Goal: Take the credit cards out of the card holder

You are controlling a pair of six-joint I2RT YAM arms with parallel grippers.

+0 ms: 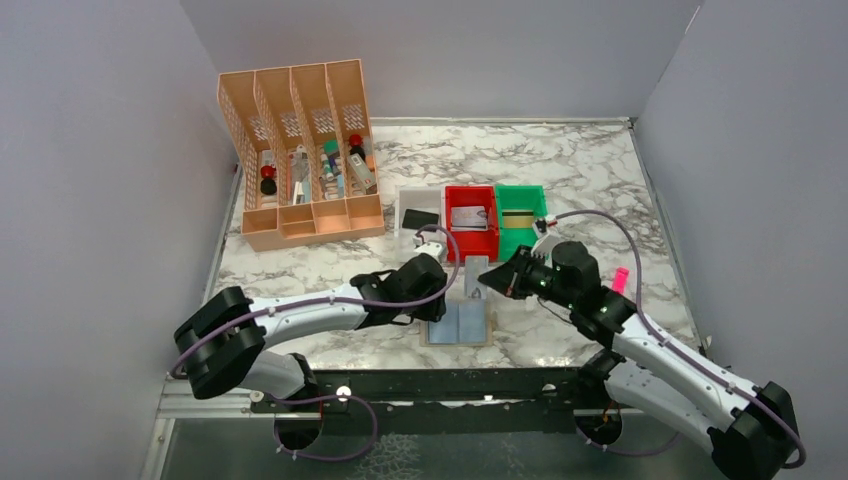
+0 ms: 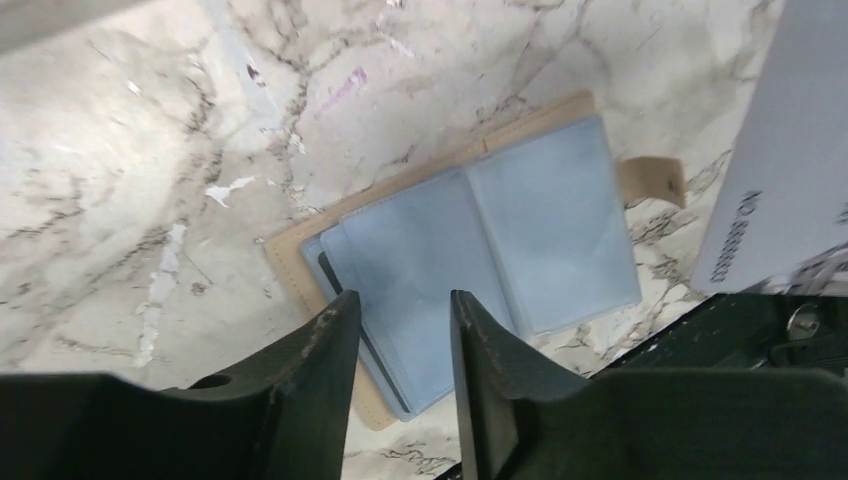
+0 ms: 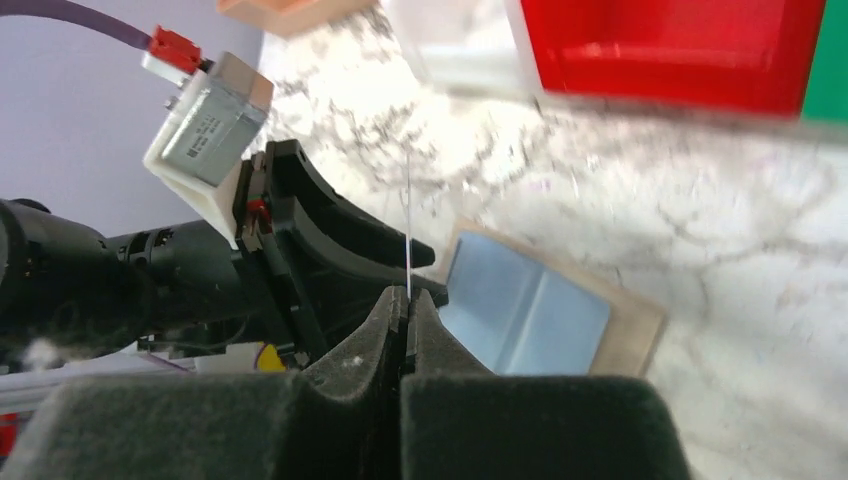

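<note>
The card holder lies open near the table's front edge, two blue-grey panels in a tan border. A dark edge shows in its left pocket. My left gripper hovers open just above the left panel, nothing between its fingers. My right gripper is shut on a grey credit card, held upright above the holder and seen edge-on in the right wrist view. A black card, a silver card and a gold-striped card lie in the bins.
White, red and green bins stand in a row just behind the holder. An orange slotted organizer stands at the back left. A pink marker lies to the right of my right arm. Walls close in three sides.
</note>
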